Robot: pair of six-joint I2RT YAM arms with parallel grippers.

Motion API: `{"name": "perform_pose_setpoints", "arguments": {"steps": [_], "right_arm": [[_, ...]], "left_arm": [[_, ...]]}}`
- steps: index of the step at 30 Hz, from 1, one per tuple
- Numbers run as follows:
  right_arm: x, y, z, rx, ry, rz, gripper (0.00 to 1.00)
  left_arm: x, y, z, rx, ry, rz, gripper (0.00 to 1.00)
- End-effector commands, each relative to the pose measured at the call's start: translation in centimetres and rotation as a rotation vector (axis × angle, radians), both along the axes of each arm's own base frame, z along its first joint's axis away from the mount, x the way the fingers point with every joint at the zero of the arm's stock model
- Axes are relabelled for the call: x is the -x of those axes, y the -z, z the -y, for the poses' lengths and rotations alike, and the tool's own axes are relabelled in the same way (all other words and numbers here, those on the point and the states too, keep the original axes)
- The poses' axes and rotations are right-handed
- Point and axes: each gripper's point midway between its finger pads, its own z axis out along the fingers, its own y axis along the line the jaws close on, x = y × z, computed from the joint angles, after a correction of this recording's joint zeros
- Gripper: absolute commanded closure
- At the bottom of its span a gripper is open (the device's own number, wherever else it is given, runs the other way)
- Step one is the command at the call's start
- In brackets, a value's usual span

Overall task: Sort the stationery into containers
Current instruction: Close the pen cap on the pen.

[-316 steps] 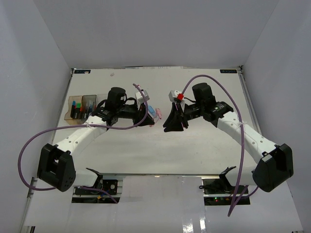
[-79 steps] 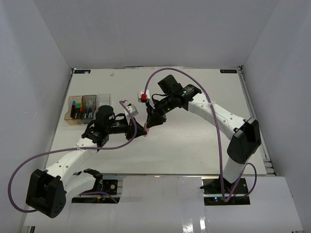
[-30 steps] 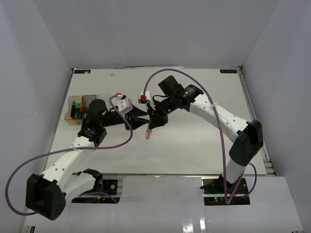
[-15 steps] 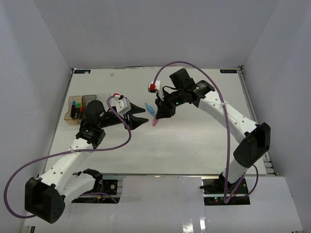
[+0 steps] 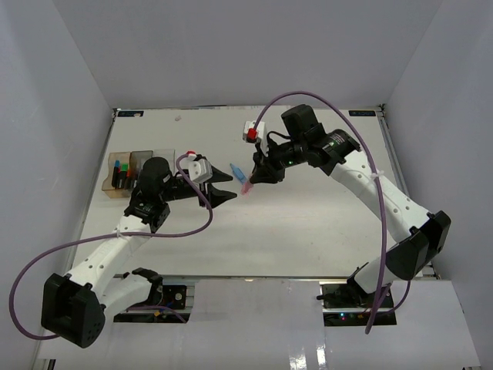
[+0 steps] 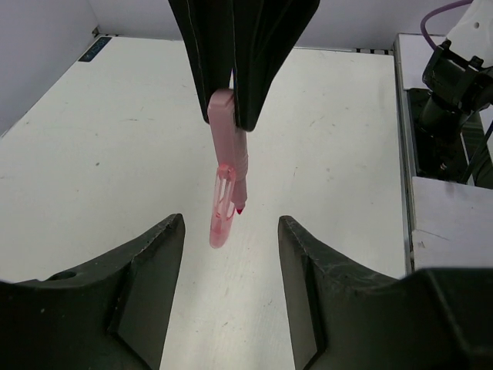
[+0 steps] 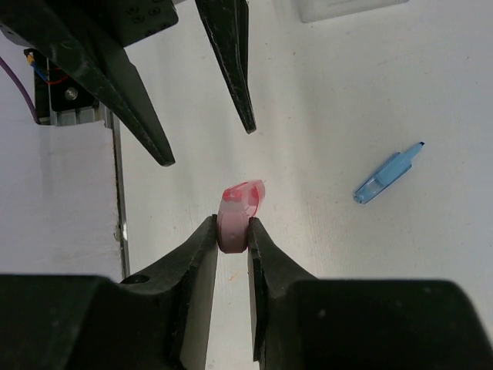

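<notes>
So the right arm [image 5: 362, 173] arches in high from the right side with its wrist bent down toward the middle of the table [image 5: 308, 231]. The right gripper [image 5: 259, 176] has its fingers [image 7: 202, 254] pinched tight on one end of the pink pen [image 5: 246, 186]. The left arm [image 5: 115, 239] stretches flat across from the left, and the left gripper [image 5: 229, 186] aims straight at that pen with its fingers [image 6: 158, 254] spread apart and nothing between them. The pen is near the table's centre, just right of the left fingertips. In the left wrist view it hangs nearly straight down from the right fingers, long axis vertical, see-through end lowest. From the top view it slants toward the near left. A blue piece [image 5: 236, 170] lies flat on the table just behind it, also on a diagonal, and the containers [image 5: 132, 169] sit well apart at the far left. Compared with a second ago, the right arm has pulled back to the right and carried the pen farther from the near edge. The left fingers have spread wider, while the left arm has barely shifted.
</notes>
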Motion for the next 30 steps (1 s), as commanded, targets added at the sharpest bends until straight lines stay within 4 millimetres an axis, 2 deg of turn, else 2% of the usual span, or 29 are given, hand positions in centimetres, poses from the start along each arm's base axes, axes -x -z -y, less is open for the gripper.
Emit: {"name": "perform_pose_setpoints", "arguments": {"steps": [1, 7, 15, 23, 30], "right_arm": [[0.6, -3.8, -0.1, -0.086, -0.014, 0.074, 0.92], [1.3, -5.6, 0.0, -0.128, -0.038, 0.094, 0.92], [2.3, -6.9, -0.1, -0.173, -0.081, 0.101, 0.92], [3.0, -7.2, -0.2, -0.194, -0.108, 0.095, 0.92], [2.9, -6.6, -0.4, -0.188, -0.11, 0.08, 0.92]], "left_arm": [[0.9, 0.6, 0.2, -0.022, 0.071, 0.021, 0.37], [1.1, 1.3, 0.5, -0.033, 0.106, 0.013, 0.35], [1.1, 2.9, 1.5, -0.041, 0.166, -0.054, 0.34], [1.3, 3.2, 2.2, -0.045, 0.169, -0.059, 0.37], [1.6, 3.0, 2.5, -0.036, 0.179, -0.061, 0.45]]}}
